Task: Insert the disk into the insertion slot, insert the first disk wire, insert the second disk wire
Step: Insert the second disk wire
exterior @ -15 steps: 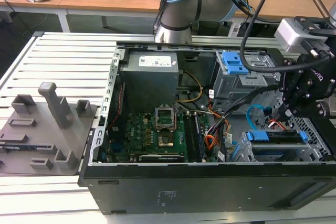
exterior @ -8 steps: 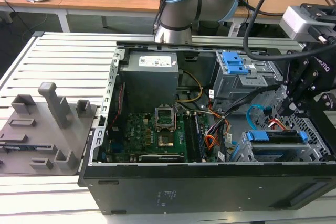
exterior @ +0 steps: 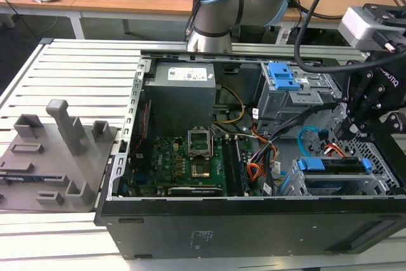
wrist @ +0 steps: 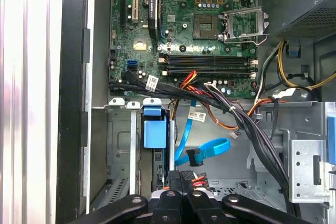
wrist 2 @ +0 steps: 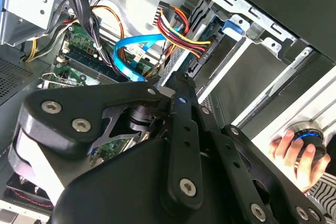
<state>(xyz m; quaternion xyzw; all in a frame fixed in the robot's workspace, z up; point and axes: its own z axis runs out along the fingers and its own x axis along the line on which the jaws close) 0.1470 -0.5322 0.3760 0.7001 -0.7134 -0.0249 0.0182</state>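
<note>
Standing on the slatted table (exterior: 82, 68), the open computer case (exterior: 254, 226) takes up most of the exterior view. The arm (exterior: 219, 4) comes over its far wall. The motherboard (exterior: 171, 157) lies flat in the case, toward the exterior view's left. A grey fixture (exterior: 57, 150) sits on the table outside the case on that same side.

The taller cage with blue latches (exterior: 304, 93) is at the far corner on the exterior view's right. The insertion slot (exterior: 379, 171) is nearer the camera than that cage. The disk (exterior: 333, 165) is seated in it, edge up, blue carrier showing at both ends.

The gripper (exterior: 351, 130) hangs just beyond the slot, fingertips near the level of the case's rim. In the first wrist view the gripper (wrist: 181, 192) has its jaws drawn close together. A small black connector with red leads (wrist: 190, 178) sits right at the tips (grip on it not confirmable).

The first disk wire (exterior: 333, 150) runs just above the disk toward the fingertips. The second disk wire (exterior: 309, 132) loops free beside the slot, its dark plug unattached in the first wrist view.

In the second wrist view a hand (wrist 2: 289, 153) rests on a round knob (wrist 2: 310, 139) outside the case.
</note>
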